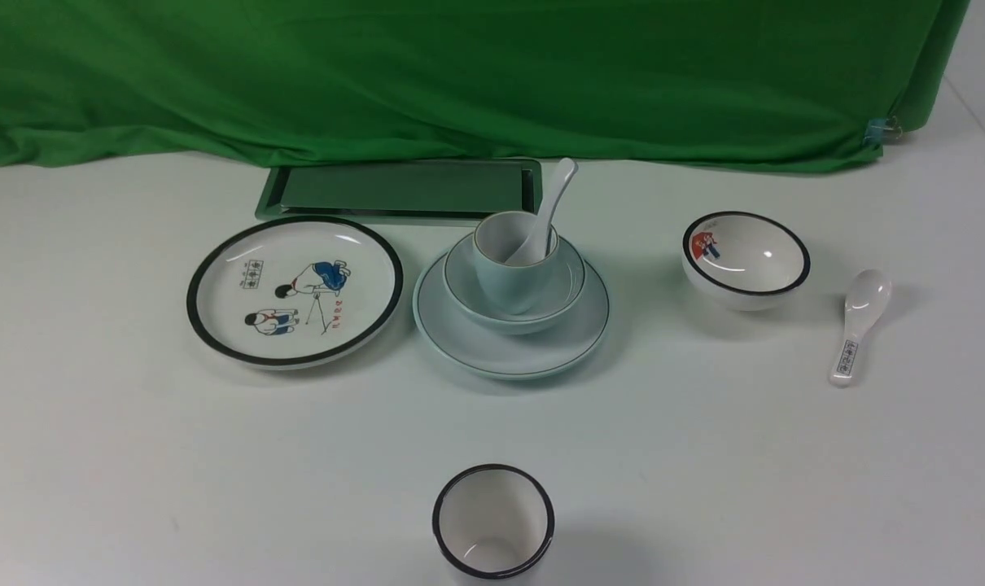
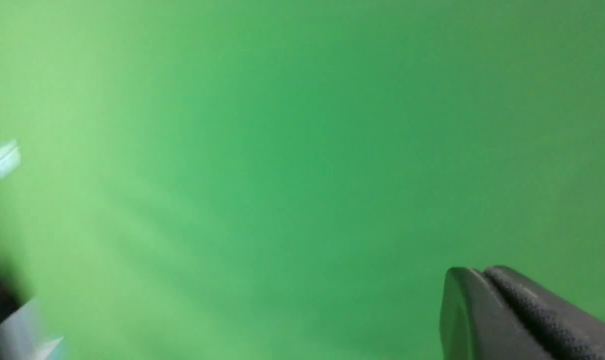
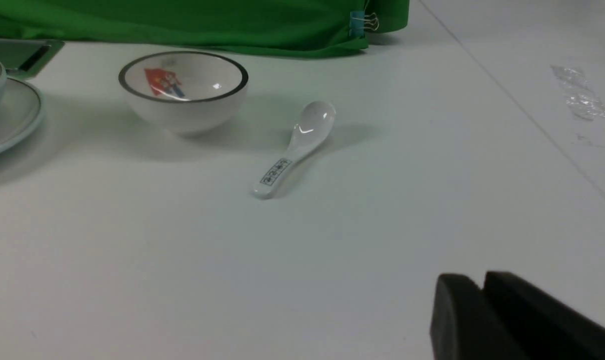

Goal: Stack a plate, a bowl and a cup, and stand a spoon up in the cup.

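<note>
At the table's middle, the pale plate (image 1: 460, 342) carries the pale bowl (image 1: 570, 285), and the pale cup (image 1: 501, 281) sits inside the bowl. The plain white spoon (image 1: 551, 207) stands in the cup, its handle leaning up and to the right. Neither arm shows in the front view. My left gripper (image 2: 482, 272) is shut and empty, with only blurred green cloth in front of it. My right gripper (image 3: 482, 280) hangs low over bare table on the right, its fingers slightly apart with nothing between them. The plate's edge (image 3: 12, 120) shows far to its left.
A black-rimmed cartoon plate (image 1: 293, 289) lies left of the stack. A black-rimmed picture bowl (image 1: 745, 256) and a printed spoon (image 1: 855, 325) lie to the right. A black-rimmed cup (image 1: 492, 521) stands at the front. A green tray (image 1: 399, 189) and a green cloth (image 1: 460, 73) are behind.
</note>
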`<action>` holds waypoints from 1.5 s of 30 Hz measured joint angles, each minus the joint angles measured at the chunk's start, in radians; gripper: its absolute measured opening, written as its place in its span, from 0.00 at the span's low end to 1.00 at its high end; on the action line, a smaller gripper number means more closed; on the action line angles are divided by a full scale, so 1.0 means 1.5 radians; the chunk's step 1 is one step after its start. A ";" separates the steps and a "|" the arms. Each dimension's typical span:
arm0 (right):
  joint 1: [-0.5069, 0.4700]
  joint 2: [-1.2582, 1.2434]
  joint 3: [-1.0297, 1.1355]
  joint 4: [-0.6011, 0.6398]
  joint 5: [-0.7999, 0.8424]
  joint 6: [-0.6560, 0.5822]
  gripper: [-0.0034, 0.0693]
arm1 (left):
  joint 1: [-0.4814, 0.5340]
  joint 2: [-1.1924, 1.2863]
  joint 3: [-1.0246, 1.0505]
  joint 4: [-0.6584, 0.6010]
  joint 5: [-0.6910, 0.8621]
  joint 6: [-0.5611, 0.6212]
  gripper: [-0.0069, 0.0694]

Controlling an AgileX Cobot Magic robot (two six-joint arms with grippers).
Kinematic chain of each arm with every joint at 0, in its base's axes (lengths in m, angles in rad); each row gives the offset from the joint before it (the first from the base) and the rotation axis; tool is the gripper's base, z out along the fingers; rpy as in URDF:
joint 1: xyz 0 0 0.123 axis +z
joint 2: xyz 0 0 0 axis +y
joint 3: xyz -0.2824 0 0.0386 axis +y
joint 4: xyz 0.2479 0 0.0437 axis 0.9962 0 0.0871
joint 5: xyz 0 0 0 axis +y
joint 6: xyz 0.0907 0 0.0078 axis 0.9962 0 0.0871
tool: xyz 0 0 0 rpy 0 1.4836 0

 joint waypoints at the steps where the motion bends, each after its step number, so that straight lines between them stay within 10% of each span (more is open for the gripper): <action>1: 0.000 0.000 0.000 0.000 0.000 0.000 0.19 | 0.000 -0.037 0.037 -0.026 0.035 0.020 0.05; 14: 0.000 0.000 0.000 0.002 0.000 0.000 0.24 | -0.002 -0.354 0.397 -0.232 0.056 0.192 0.05; 34: 0.000 0.000 0.000 0.002 -0.001 0.001 0.32 | -0.039 -0.414 0.412 -0.500 0.419 0.387 0.05; 45: 0.000 0.000 0.000 0.002 0.000 0.001 0.33 | -0.039 -0.414 0.412 -0.525 0.408 0.393 0.05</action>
